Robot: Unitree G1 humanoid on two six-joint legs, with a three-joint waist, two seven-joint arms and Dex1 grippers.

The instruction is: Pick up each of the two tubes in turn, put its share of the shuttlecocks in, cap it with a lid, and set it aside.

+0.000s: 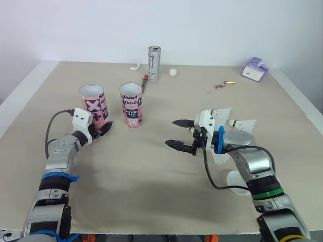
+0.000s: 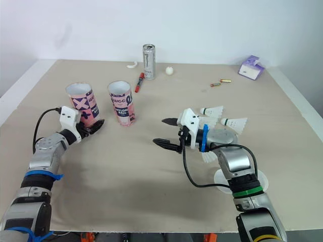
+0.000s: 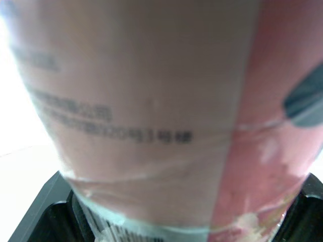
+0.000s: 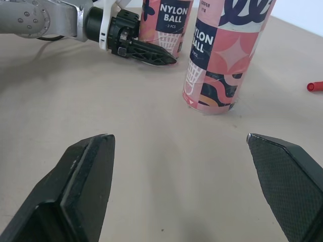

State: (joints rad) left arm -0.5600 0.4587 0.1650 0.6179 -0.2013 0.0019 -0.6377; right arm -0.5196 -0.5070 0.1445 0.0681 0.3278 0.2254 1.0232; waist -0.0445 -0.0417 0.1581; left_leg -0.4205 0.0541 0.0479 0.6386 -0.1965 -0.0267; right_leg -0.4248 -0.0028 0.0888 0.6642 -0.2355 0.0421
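Observation:
Two pink open-topped tubes stand on the table, the left tube (image 1: 92, 103) and the right tube (image 1: 131, 105). My left gripper (image 1: 101, 128) is low on the left tube (image 3: 151, 111), and its fingers (image 3: 48, 214) press against the tube's sides. My right gripper (image 1: 171, 132) hovers open and empty over the table's middle, pointing toward the right tube (image 4: 222, 55). White shuttlecocks (image 1: 241, 123) lie beside and under my right forearm. A white lid (image 1: 237, 180) lies near my right elbow.
At the back stand a tall silver can (image 1: 154, 63), a red marker (image 1: 145, 80), a small white ball (image 1: 173, 72) and a curved white piece (image 1: 135, 66). Two small batteries (image 1: 224, 84) and a purple tissue box (image 1: 255, 69) lie back right.

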